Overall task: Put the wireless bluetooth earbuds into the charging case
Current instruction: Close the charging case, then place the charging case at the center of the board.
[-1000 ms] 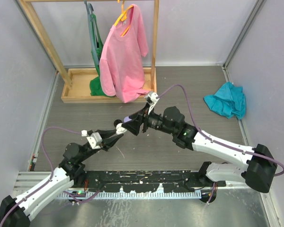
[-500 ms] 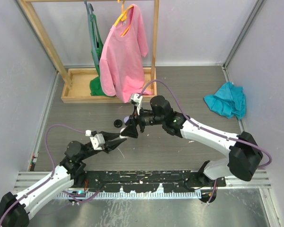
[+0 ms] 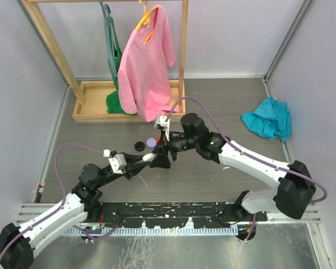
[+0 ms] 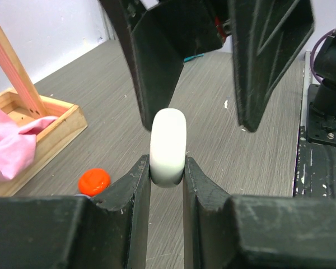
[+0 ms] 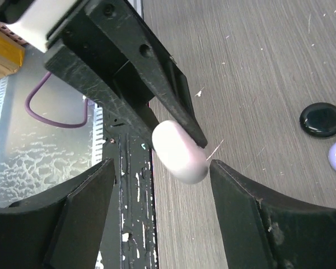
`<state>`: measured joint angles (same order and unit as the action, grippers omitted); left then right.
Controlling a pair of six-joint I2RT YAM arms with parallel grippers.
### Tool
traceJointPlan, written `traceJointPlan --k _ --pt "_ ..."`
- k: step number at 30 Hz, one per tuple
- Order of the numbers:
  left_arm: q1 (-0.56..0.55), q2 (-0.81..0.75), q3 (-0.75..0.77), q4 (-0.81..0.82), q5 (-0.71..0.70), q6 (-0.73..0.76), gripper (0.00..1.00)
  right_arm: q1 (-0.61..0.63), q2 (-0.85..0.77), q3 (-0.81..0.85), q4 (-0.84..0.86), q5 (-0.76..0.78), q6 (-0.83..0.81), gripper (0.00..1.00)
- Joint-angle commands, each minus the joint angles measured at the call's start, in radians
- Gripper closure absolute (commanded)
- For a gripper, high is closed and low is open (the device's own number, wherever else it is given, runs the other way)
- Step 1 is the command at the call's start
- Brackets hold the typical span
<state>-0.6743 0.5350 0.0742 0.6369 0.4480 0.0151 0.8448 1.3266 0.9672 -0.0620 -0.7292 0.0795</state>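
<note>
Right gripper (image 5: 159, 174) now closer, jaws wide around white piece (image 4: 168, 145), tight in left gripper (image 4: 167, 168); black round case (image 5: 321, 119) nearby.

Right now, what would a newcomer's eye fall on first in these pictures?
Mid-table, the left tool is shut on a white rounded case, held up edge-on, with the right tool open around it. Behind them a pink shirt hangs on a wooden rack at the back, and a teal cloth lies crumpled at the right.
</note>
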Motion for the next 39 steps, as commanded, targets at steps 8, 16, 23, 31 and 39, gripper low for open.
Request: traceJointPlan --k 8,16,23,31,39 --pt "0.000 0.074 0.086 -0.005 -0.064 -0.023 1.00 -0.031 -0.149 -0.020 -0.008 0.052 -0.080 0.25" --pt "-0.001 0.179 0.200 -0.205 -0.256 -0.211 0.93 -0.067 -0.227 -0.139 -0.002 0.436 -0.032 0.22" --pt "0.000 0.257 0.294 -0.444 -0.471 -0.496 0.82 -0.081 -0.314 -0.295 0.099 0.702 0.019 0.20" --pt "0.002 0.441 0.315 -0.478 -0.533 -0.801 0.78 -0.083 -0.393 -0.463 0.267 0.862 0.057 0.19" --pt "0.002 0.648 0.353 -0.426 -0.584 -0.964 0.73 -0.084 -0.422 -0.528 0.332 0.955 0.097 0.19"
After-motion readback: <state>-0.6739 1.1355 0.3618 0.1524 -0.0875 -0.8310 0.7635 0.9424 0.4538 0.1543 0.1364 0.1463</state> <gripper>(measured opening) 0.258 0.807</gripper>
